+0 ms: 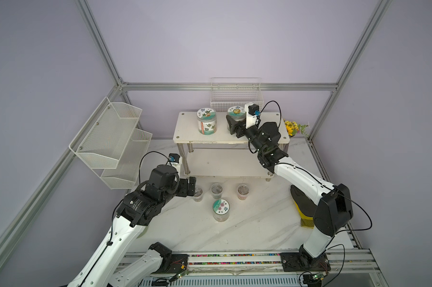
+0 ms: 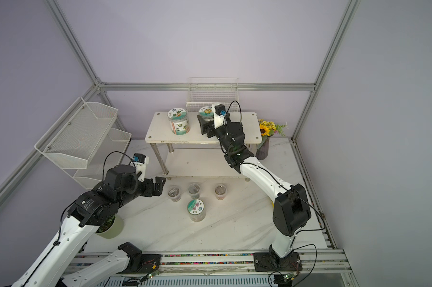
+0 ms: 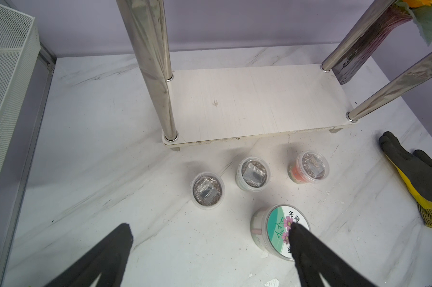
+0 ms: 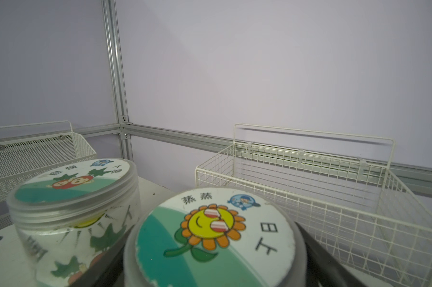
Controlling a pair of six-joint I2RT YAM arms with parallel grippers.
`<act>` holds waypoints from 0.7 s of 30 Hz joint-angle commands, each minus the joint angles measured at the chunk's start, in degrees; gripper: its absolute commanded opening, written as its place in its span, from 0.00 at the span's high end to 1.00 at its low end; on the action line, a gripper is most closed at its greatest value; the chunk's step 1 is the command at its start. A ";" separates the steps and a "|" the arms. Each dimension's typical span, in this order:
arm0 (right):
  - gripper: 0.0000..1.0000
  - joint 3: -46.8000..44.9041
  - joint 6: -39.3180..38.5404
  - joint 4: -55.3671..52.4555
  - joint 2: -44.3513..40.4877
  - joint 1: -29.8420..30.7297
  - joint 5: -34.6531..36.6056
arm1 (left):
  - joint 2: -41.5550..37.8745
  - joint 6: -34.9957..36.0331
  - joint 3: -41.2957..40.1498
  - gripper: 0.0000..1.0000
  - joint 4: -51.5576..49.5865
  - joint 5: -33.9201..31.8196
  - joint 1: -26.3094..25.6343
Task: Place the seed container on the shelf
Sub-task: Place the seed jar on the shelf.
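The shelf [image 1: 192, 131] [image 2: 160, 129] stands at the back of the marble table, two white boards on shiny legs. A seed container with a sunflower lid [image 1: 235, 111] [image 2: 206, 112] [image 4: 210, 251] stands on its top board, towards the right. My right gripper [image 1: 231, 124] [image 2: 205, 125] [image 4: 211, 233] is shut on it, one finger against each side. A second labelled jar [image 1: 206, 120] [image 4: 73, 198] stands to its left on the same board. My left gripper [image 1: 191, 186] [image 2: 159, 185] [image 3: 210, 227] hangs open and empty over the table, beside a pink-flower jar [image 1: 221, 210] [image 3: 272, 231].
Three small lidded cups [image 3: 207, 190] [image 3: 253, 174] [image 3: 308, 166] stand in front of the shelf's lower board [image 3: 247, 99]. A white wire basket [image 1: 236, 97] hangs behind the shelf and a mesh wall rack [image 1: 110, 139] on the left. A glove [image 3: 413, 169] lies right; a flower vase [image 2: 264, 139] stands by the shelf.
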 commanded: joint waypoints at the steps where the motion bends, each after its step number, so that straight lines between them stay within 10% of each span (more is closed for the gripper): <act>1: 0.38 1.75 1.10 2.46 0.30 -0.40 -1.09 | -0.20 1.06 -0.04 0.00 2.14 0.92 0.48; 21: 0.26 -2.03 1.74 2.58 -2.18 -0.34 -1.93 | -0.08 0.46 -0.04 0.00 1.57 1.04 0.56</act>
